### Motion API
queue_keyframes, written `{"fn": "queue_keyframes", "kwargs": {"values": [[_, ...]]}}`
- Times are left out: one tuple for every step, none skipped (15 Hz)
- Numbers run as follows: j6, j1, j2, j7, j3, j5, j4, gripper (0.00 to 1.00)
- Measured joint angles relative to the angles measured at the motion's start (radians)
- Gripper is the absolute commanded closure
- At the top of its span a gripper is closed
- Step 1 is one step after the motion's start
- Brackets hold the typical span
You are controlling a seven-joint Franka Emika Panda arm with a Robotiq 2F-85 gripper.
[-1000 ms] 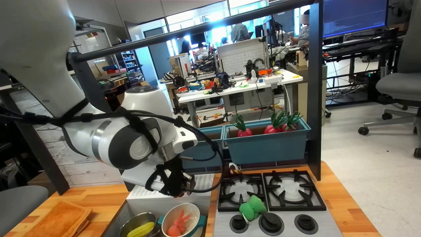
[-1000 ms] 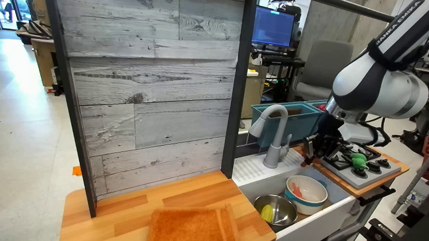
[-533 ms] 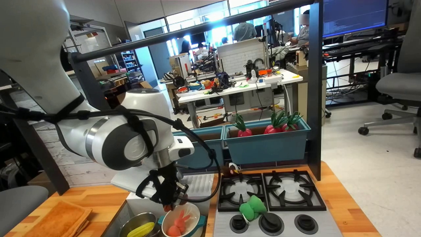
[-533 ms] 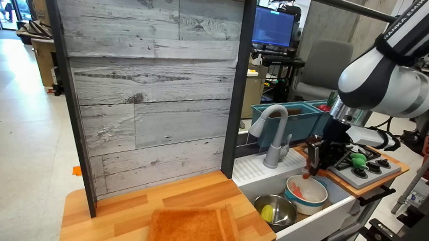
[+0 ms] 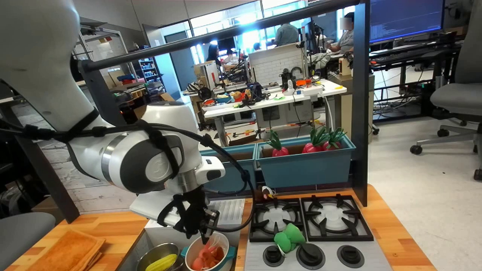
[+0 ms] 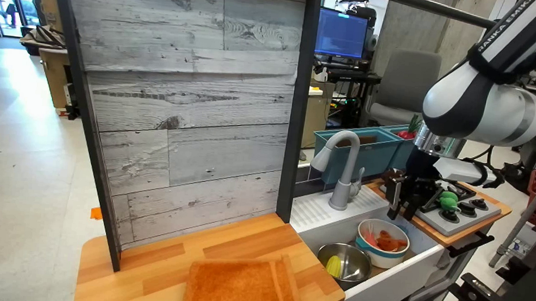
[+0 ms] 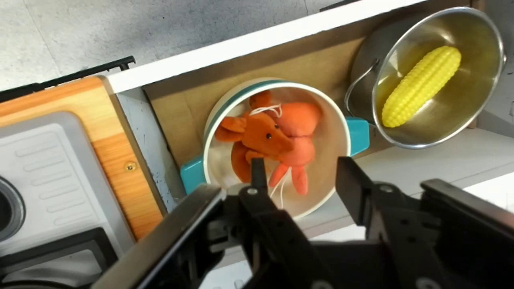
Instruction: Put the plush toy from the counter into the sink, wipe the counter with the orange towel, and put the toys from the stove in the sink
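Observation:
My gripper [image 7: 302,166] is open and empty above the white and teal pot [image 6: 383,261], which stands in the sink [image 6: 389,285]. It also shows in both exterior views [image 5: 209,229] [image 6: 400,212]. A rust-orange plush toy [image 7: 261,134] with dark eyes lies in the pot, partly on a coral plush toy [image 7: 302,120]. A green plush toy [image 5: 290,238] lies on the front of the stove [image 5: 271,265], between burner and knobs. A brown plush toy with white [image 5: 266,192] sits behind the left burner. The folded orange towel [image 6: 245,290] lies on the wooden counter [image 6: 162,283].
A metal pot [image 7: 492,96] holding a yellow corn cob [image 7: 421,86] stands beside the white pot in the sink. A grey faucet [image 6: 342,175] rises behind the sink. Teal planters [image 5: 305,167] with radishes stand behind the stove. Dark frame posts [image 5: 360,113] stand at the sides.
My gripper has moved from near the drainboard to over the white pot, carrying the rust-orange toy, and has opened. The toy has dropped into the pot.

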Motion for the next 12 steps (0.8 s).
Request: {"fn": "queue_keyframes", "kwargs": {"values": [[0.0, 0.0, 0.0, 0.0, 0.0, 0.0, 0.0, 0.19], [0.005, 0.0, 0.0, 0.0, 0.0, 0.0, -0.001, 0.11], [0.02, -0.002, -0.001, 0.0, 0.0, 0.002, 0.0, 0.04], [0.04, -0.004, -0.006, 0.0, 0.0, 0.004, 0.001, 0.0], [0.071, -0.008, -0.013, 0.003, -0.003, 0.008, 0.003, 0.0], [0.105, -0.012, -0.026, 0.011, -0.009, 0.013, 0.006, 0.0], [0.139, -0.017, -0.043, 0.023, -0.018, 0.019, 0.008, 0.0], [0.168, -0.025, -0.063, 0.033, -0.027, 0.026, 0.011, 0.0], [0.187, -0.034, -0.084, 0.047, -0.038, 0.031, 0.016, 0.0], [0.199, -0.041, -0.106, 0.068, -0.055, 0.034, 0.023, 0.0], [0.204, -0.047, -0.125, 0.09, -0.074, 0.041, 0.033, 0.0], [0.204, -0.052, -0.138, 0.102, -0.088, 0.043, 0.042, 0.0]]}}
